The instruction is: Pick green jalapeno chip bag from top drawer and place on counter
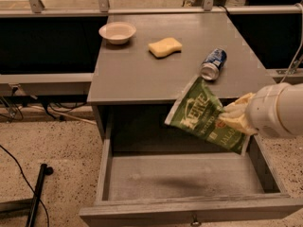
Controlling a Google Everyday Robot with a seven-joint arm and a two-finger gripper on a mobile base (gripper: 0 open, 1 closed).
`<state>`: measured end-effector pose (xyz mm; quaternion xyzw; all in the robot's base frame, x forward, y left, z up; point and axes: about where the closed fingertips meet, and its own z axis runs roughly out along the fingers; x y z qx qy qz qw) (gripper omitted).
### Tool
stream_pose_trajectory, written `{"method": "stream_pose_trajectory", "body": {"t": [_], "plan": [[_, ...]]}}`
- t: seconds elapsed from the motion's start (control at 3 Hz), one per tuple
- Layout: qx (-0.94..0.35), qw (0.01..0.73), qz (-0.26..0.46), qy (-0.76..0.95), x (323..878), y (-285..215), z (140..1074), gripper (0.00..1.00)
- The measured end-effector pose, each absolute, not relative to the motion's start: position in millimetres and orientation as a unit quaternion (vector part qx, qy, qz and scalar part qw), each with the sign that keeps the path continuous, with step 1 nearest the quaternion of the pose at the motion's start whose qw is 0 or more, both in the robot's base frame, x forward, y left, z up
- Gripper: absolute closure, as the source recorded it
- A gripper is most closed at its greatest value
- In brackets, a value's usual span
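Note:
The green jalapeno chip bag hangs in the air over the right part of the open top drawer, its upper corner above the front edge of the grey counter. My gripper comes in from the right on a white arm and is shut on the bag's right edge with pale fingers. The drawer is pulled fully out, and its floor is bare with the bag's shadow on it.
On the counter lie a white bowl at the back left, a yellow sponge in the middle and a blue soda can on its side at the right, just behind the bag. A black stand leg lies on the floor at left.

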<state>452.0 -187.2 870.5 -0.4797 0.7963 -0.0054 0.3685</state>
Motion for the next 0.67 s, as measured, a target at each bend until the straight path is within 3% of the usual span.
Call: {"method": "stream_pose_trajectory", "body": {"t": [0.67], "plan": [[-0.508, 0.306, -0.038, 0.804, 535.1, -187.3, 917.2, 1.0]]}}
